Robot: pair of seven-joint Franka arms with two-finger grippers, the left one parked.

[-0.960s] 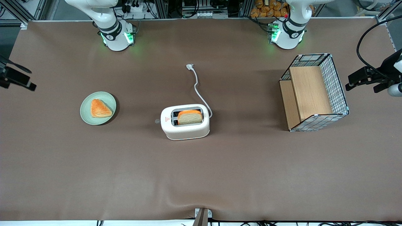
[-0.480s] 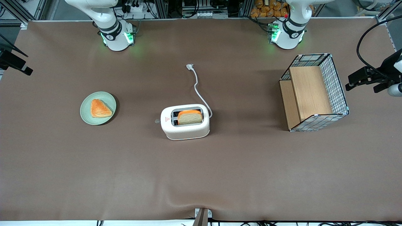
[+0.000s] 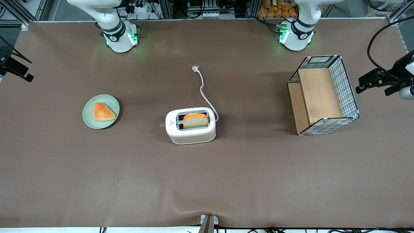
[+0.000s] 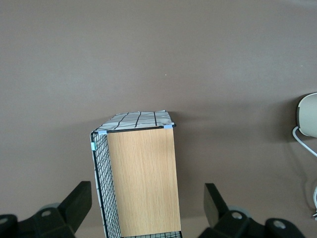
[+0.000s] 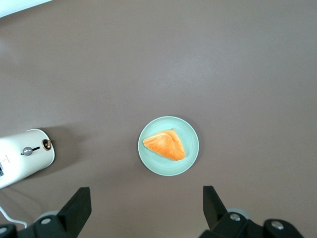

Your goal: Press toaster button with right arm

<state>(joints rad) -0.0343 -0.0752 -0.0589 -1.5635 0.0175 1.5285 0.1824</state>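
The white toaster (image 3: pixel 190 126) stands mid-table with a slice of bread (image 3: pixel 195 121) in one slot; it also shows in the right wrist view (image 5: pixel 22 158). The small grey toaster button (image 3: pixel 162 124) sticks out of its short end wall (image 5: pixel 28 150), the end that faces the working arm's end of the table. The right arm's gripper (image 3: pixel 16 69) hangs high over that end of the table, well away from the toaster. In its own wrist view the gripper (image 5: pixel 147 208) is open, fingers wide apart, with nothing between them.
A green plate (image 3: pixel 111 101) with an orange pastry (image 3: pixel 103 112) lies between the gripper and the toaster. The toaster's white cord (image 3: pixel 203 90) trails away from the front camera. A wire-and-wood basket (image 3: pixel 323 95) stands toward the parked arm's end.
In the front view the gripper has shifted away from the front camera along the table's end, then came slightly back. The toaster, plate and basket have not moved.
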